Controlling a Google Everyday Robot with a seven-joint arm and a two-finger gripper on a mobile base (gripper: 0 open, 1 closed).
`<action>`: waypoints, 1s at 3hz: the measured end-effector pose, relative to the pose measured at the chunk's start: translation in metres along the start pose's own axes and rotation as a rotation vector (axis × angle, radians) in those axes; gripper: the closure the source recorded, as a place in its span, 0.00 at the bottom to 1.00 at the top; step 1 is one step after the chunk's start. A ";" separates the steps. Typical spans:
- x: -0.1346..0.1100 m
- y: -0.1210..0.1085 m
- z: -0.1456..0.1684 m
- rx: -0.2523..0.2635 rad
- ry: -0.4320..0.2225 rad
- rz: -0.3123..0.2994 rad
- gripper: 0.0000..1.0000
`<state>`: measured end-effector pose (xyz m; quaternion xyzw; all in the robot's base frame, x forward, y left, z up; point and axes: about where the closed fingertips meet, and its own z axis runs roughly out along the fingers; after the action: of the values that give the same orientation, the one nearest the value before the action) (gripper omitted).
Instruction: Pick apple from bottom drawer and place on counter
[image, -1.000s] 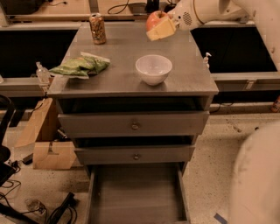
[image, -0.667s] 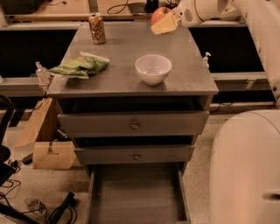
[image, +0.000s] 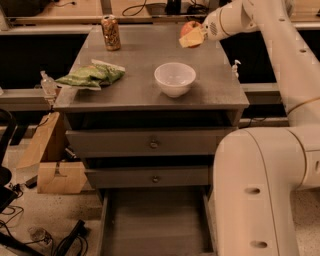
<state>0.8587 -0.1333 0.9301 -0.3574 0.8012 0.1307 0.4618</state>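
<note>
Gripper (image: 193, 35), at 1 o'clock over the counter (image: 140, 65), clamps the apple (image: 187, 26), hiding its lower half; bottom drawer (image: 155, 220) front is cut off at the 6 o'clock edge

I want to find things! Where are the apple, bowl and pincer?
apple (image: 187, 26), camera view, red top
bowl (image: 175, 89), camera view, front wall
pincer (image: 192, 38), camera view, between fingertips, above the counter (image: 150, 92), back right

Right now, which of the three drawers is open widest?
The bottom drawer: pulled out so its floor shows; the two knobbed drawers above are barely out. The gripper holds the apple over the counter, back right.
</note>
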 end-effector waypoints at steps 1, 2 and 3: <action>0.028 0.001 0.035 -0.013 0.080 0.023 1.00; 0.042 0.005 0.054 -0.025 0.121 0.032 1.00; 0.052 0.011 0.071 -0.041 0.146 0.035 1.00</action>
<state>0.8804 -0.1112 0.8469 -0.3615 0.8360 0.1285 0.3923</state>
